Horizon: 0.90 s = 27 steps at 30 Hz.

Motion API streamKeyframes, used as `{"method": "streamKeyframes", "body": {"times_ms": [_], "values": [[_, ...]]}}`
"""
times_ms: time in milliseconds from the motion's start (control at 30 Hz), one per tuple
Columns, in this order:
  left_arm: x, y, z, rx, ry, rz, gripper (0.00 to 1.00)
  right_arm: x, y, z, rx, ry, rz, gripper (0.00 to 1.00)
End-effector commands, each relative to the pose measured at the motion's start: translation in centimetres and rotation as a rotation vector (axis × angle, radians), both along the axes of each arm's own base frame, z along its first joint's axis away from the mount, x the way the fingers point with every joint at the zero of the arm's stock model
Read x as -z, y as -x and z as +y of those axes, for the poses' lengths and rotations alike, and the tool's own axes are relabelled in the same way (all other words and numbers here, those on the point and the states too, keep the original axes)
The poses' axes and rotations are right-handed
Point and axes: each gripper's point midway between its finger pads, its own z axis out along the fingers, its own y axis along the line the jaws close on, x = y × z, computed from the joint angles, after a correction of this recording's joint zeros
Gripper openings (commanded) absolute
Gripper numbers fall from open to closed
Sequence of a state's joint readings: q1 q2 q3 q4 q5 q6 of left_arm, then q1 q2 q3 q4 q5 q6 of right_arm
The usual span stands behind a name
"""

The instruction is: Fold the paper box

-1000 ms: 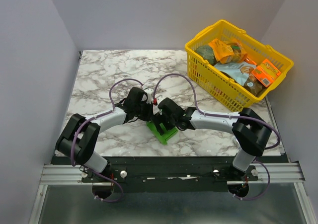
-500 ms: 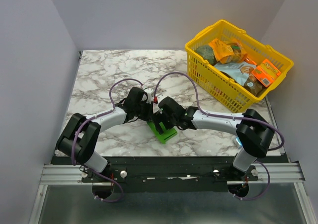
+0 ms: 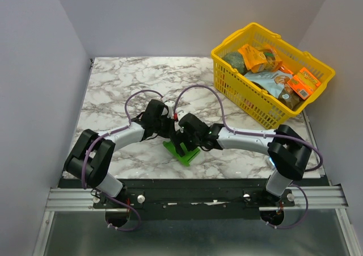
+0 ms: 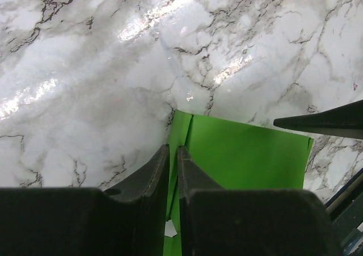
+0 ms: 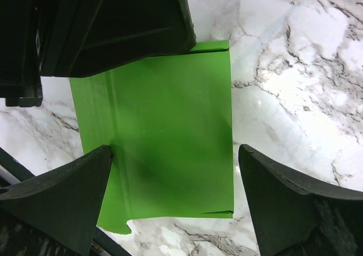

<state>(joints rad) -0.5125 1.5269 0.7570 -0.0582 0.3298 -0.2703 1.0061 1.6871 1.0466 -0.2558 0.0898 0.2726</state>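
The paper box [image 3: 181, 153] is bright green card, folded flat, lying on the marble near the table's front edge. My left gripper [image 3: 169, 129] is shut on its upright side flap; in the left wrist view the gripper [image 4: 173, 151] pinches the thin green edge of the box [image 4: 244, 154]. My right gripper [image 3: 182, 141] hovers over the box, open. In the right wrist view the gripper [image 5: 174, 154] straddles the green panel [image 5: 170, 125], its left fingertip [image 5: 96, 165] touching the creased edge. The left gripper's black body [image 5: 113, 23] covers the panel's top left corner.
A yellow plastic basket [image 3: 228, 81] with several snack packs, one a blue-and-white pack [image 3: 271, 81], stands at the back right. The box lies close to the table's front edge [image 3: 187, 179]. Grey walls enclose the table on three sides.
The box has shifted slightly left. The right gripper has moved a little over the green panel. The left gripper kept its hold on the flap.
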Motion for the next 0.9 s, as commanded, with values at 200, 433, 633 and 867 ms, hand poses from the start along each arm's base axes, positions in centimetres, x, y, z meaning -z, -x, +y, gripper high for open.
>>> {"method": "streamKeyframes", "body": {"times_ms": [200,433,633,867], "values": [[-1.2,-0.6,-0.5,-0.023,0.032,-0.019,0.22,2.0,0.7,0.4,-0.01,0.024,0.048,1.0],[-3.7,-1.6,0.3,-0.115,0.064,-0.039,0.58,1.8,0.5,0.2,0.001,0.031,0.034,0.98],[-3.4,0.2,2.0,-0.16,0.072,-0.009,0.71,1.9,0.7,0.2,-0.008,0.024,0.035,0.98],[-2.2,2.2,0.5,-0.128,0.22,0.034,0.69,2.0,0.7,0.6,-0.019,0.012,0.036,0.98]]}}
